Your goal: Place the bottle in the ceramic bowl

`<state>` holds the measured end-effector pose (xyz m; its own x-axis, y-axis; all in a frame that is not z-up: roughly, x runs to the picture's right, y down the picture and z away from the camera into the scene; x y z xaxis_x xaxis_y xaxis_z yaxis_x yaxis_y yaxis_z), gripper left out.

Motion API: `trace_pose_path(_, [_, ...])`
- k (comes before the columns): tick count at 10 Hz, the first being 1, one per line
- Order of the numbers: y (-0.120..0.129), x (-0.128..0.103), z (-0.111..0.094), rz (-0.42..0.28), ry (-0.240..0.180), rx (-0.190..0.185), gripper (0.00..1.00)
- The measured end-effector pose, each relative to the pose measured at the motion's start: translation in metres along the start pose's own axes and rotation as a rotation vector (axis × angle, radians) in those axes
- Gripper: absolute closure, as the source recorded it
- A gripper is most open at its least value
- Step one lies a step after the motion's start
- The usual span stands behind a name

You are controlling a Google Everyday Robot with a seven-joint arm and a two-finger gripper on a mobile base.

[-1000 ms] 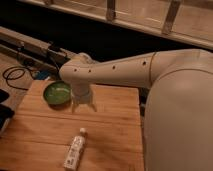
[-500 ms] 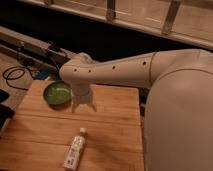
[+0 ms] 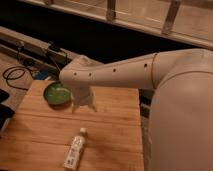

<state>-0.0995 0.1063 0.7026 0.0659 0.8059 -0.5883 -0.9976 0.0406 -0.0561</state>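
– Fingers first: how did they stand?
– Two pale fingers pointed down, parted wide, with nothing between them. The gripper hung well above the wooden table, just to the right of the ceramic bowl.
– And behind the gripper?
– A thick white arm ran right from it to the robot's large pale body, which filled the right side of the view.
– Where was the bottle?
– The bottle lay on its side on the table by the near edge, well apart from the gripper. Its white cap pointed away, towards the gripper, and its labelled body pointed near. The green bowl sat at the far left of the table, with nothing visible in it.
– So what did the step call for?
– Reaching and grasping, in my judgement, since the bottle was not yet picked up. The gripper would do best to come near, over the middle of the bottle. It should then turn so the fingers straddled the slim width rather than the length, and descend until they flanked the body. A grip at the middle should keep the bottle level. One close to the cap risked letting it swing or roll away.
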Motion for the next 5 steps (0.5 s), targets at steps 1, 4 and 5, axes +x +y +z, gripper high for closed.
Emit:
trace_pose_path(1, [-0.008, 0.001, 0.008, 0.001, -0.052, -0.006, 0.35])
trace_pose_path(4, [-0.013, 0.008, 0.018, -0.013, -0.162, -0.073, 0.35])
trace_pose_path(5, [-0.013, 0.012, 0.021, -0.021, -0.195, -0.097, 0.35])
